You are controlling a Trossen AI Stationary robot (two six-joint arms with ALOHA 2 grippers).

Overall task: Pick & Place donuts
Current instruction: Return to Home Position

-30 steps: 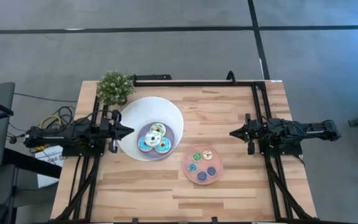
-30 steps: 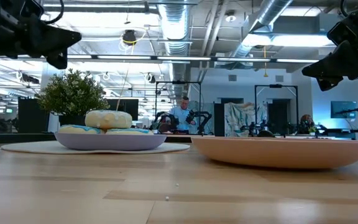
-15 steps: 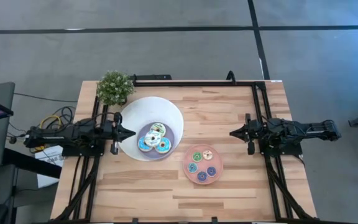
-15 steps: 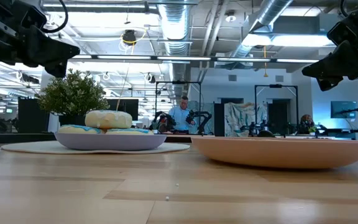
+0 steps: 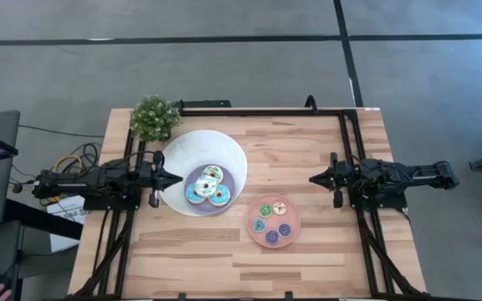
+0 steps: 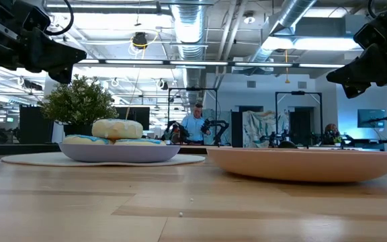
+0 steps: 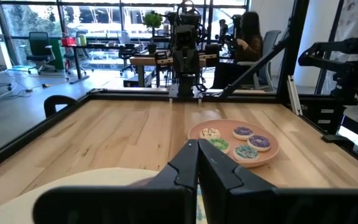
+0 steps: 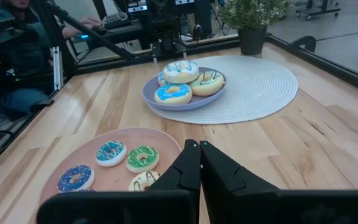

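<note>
Four larger donuts (image 5: pixel 208 186) iced cream, blue and white lie in a lilac dish (image 8: pixel 160 99) on a round white mat (image 5: pixel 182 155). Several small donuts (image 5: pixel 272 221), green, cream, blue and purple, lie on the pink plate (image 5: pixel 289 242). My left gripper (image 5: pixel 176 177) is shut and hovers at the mat's left edge, above the table, pointing right. My right gripper (image 5: pixel 313 178) is shut too and hangs in the air right of the plate, pointing left. Both touch nothing. The wrist views show the shut fingertips of the left gripper (image 7: pixel 197 147) and of the right gripper (image 8: pixel 200 145).
A small potted plant (image 5: pixel 154 117) stands at the table's far left corner. Black frame rails (image 5: pixel 266 109) run along the far edge and both sides. Bare wood lies near the front edge and between plate and right arm. People sit in the room beyond the table.
My left gripper has dipped a little lower over the mat's left edge and then held still. Its fingers stayed shut. The donuts, dish and plate have not moved.
</note>
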